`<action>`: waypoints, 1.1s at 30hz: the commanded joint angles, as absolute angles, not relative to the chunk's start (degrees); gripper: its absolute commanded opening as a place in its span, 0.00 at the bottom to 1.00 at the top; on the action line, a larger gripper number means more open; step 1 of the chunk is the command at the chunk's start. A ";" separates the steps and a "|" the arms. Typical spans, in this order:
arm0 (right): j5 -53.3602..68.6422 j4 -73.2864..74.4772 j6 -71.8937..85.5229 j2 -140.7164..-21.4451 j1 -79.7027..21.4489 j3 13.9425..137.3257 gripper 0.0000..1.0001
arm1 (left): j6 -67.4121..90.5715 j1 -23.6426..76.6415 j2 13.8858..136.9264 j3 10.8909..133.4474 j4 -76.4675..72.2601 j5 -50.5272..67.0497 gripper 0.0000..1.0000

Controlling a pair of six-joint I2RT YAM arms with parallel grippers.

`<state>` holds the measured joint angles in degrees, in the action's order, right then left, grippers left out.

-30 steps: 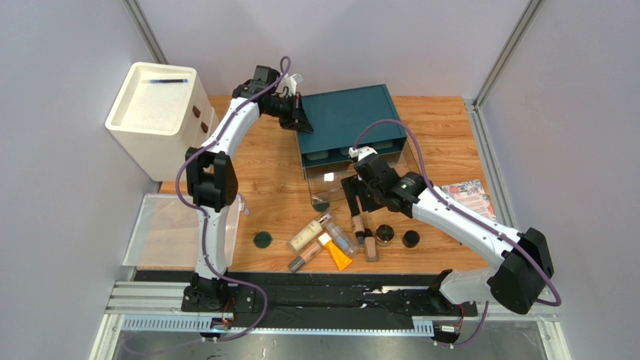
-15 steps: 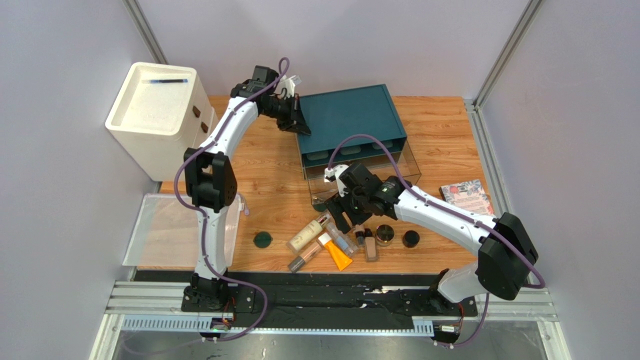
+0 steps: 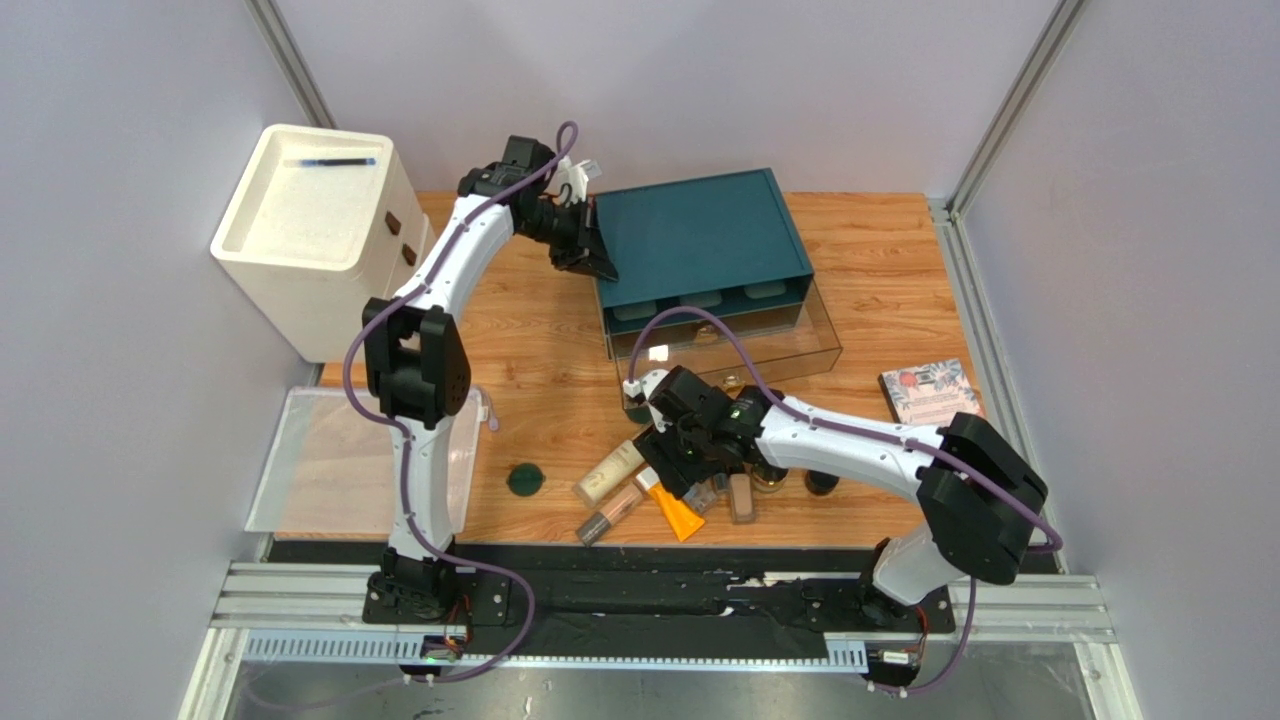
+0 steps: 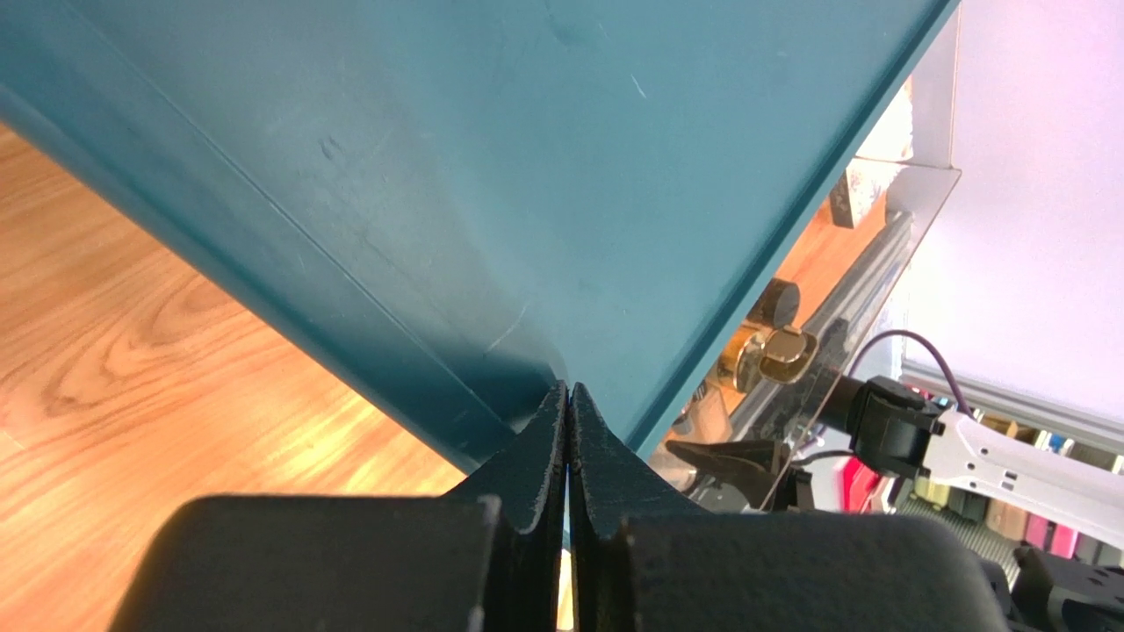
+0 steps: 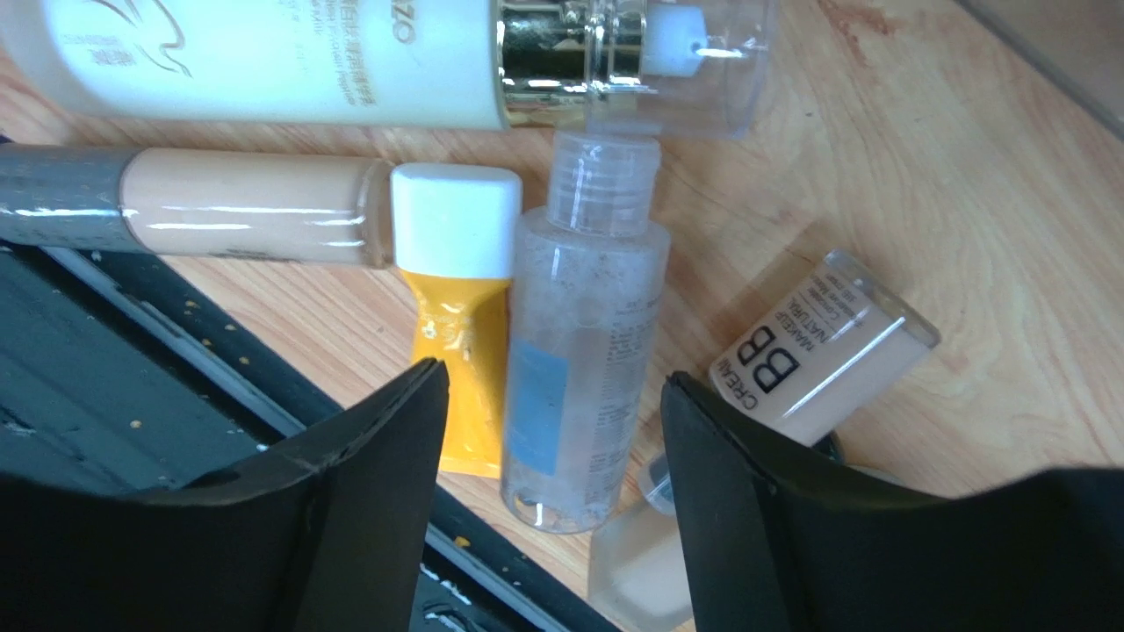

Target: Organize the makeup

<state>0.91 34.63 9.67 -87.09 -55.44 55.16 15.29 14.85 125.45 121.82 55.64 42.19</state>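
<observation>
Top view: the right arm covers the middle of the makeup heap at 6 o'clock on the table [image 3: 541,375], so the right gripper [image 3: 679,468] and how its jaws stand are hard to make out here. Around it show a cream bottle [image 3: 610,473], an orange tube [image 3: 678,515], a foundation tube [image 3: 607,519], and two jars [image 3: 821,482] at the heap's 3 o'clock. A green disc [image 3: 525,480] lies apart at the heap's 9 o'clock. The left gripper [image 3: 589,255] sits at the 9 o'clock edge of the teal box [image 3: 699,233]. Its clear drawer [image 3: 736,348] stands out towards 6 o'clock; what is in it I cannot tell. At 10 o'clock the white cabinet [image 3: 316,225] bears a thin dark thing on top. A clear tray [image 3: 338,458] is at 8 o'clock.

Left wrist: the fingers [image 4: 541,448] are pressed together, their tips against the box's lower edge. At 3 o'clock a gold-and-dark thing shows through the drawer wall; in it or behind it, I cannot tell.

Right wrist: the jaws are partly open, holding nothing. A clear bottle [image 5: 581,356] lies between them, cap towards 12 o'clock. The orange tube is just beside it at 9 o'clock, its white cap touching the foundation tube. The cream bottle lies across 12 o'clock, cut off. A BB tube [image 5: 825,349] is at 3 o'clock; a blurred tube lies under it.
</observation>
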 commanded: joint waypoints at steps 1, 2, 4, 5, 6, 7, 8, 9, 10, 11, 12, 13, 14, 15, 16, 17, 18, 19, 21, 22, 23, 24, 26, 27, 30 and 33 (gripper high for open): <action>-2.19 29.10 12.22 -88.24 -55.99 53.53 0.63 | 13.18 14.68 123.57 120.06 58.71 38.50 0.00; -3.07 28.13 12.83 -88.42 -55.99 53.09 0.63 | 13.36 14.68 123.49 119.88 58.62 38.50 0.00; -3.78 27.51 12.92 -89.38 -55.99 53.09 0.62 | 13.45 14.68 123.40 119.71 58.45 38.58 0.00; -4.65 27.51 12.83 -89.91 -55.99 53.26 0.62 | 13.36 14.68 123.40 119.62 58.45 38.50 0.00; -4.75 27.60 12.40 -90.78 -56.07 53.35 0.61 | 13.36 14.76 123.49 119.62 58.45 38.67 0.00; -4.83 27.25 12.04 -91.23 -56.07 53.44 0.61 | 13.45 14.77 123.49 119.62 58.36 38.58 0.00; -5.62 27.42 11.78 -91.67 -55.99 53.44 0.61 | 13.45 14.77 123.57 119.62 58.36 38.58 0.00; -5.89 27.51 11.34 -92.37 -56.07 53.61 0.60 | 13.45 14.77 123.75 119.71 58.27 38.76 0.00; -6.15 27.51 10.90 -92.63 -56.16 53.70 0.59 | 13.45 14.77 123.92 119.71 58.18 38.76 0.00; -7.54 27.77 10.90 -92.90 -56.42 53.79 0.58 | 13.53 14.77 123.93 119.88 58.18 38.76 0.00; -7.99 27.95 10.72 -93.16 -56.51 53.88 0.58 | 13.54 14.77 124.01 119.97 58.18 38.85 0.00; -9.13 28.04 10.64 -93.16 -56.95 53.79 0.56 | 13.54 14.77 124.27 120.23 58.10 38.76 0.00; -9.66 28.04 10.55 -93.16 -57.21 53.62 0.55 | 13.62 14.77 124.45 120.41 58.18 38.85 0.00; -10.36 28.12 10.46 -93.08 -57.48 53.53 0.54 | 13.62 14.77 124.54 120.76 58.27 38.93 0.00; -13.07 28.12 10.81 -92.29 -57.83 53.18 0.52 | 13.62 14.77 124.89 121.28 58.27 38.94 0.00; -14.31 28.21 10.90 -91.76 -58.53 52.83 0.52 | 13.62 14.77 125.07 121.55 58.45 38.85 0.00; -15.37 28.04 11.07 -91.15 -58.80 52.47 0.52 | 13.71 14.68 125.24 121.81 58.53 39.11 0.00; -17.47 27.95 11.60 -89.23 -58.89 51.86 0.53 | 13.71 14.76 125.59 122.25 58.62 39.20 0.00; -19.24 28.04 12.13 -86.94 -59.15 51.33 0.54 | 13.71 14.85 125.77 122.34 58.71 39.29 0.00; -19.94 28.04 12.48 -85.88 -59.15 51.07 0.55 | 13.71 14.77 125.86 122.34 58.71 39.29 0.00; -20.91 28.04 12.92 -83.43 -59.24 50.54 0.56 | 13.62 14.77 125.86 122.43 58.62 39.37 0.00; -21.18 28.04 13.18 -82.45 -59.24 50.28 0.56 | 13.71 14.77 125.77 122.34 58.71 39.37 0.00; -21.97 28.47 14.23 -79.91 -59.24 49.75 0.59 | 13.54 14.77 125.77 122.17 58.71 39.46 0.00; -22.23 28.74 14.76 -79.20 -59.24 49.57 0.60 | 13.45 14.77 125.77 122.08 58.80 39.38 0.00; -22.85 29.27 16.26 -76.56 -59.76 48.78 0.62 | 13.27 14.77 125.86 121.91 58.80 39.38 0.00; -23.20 30.49 18.97 -74.63 -60.03 47.90 0.62 | 13.36 14.77 125.86 121.82 58.89 39.38 0.00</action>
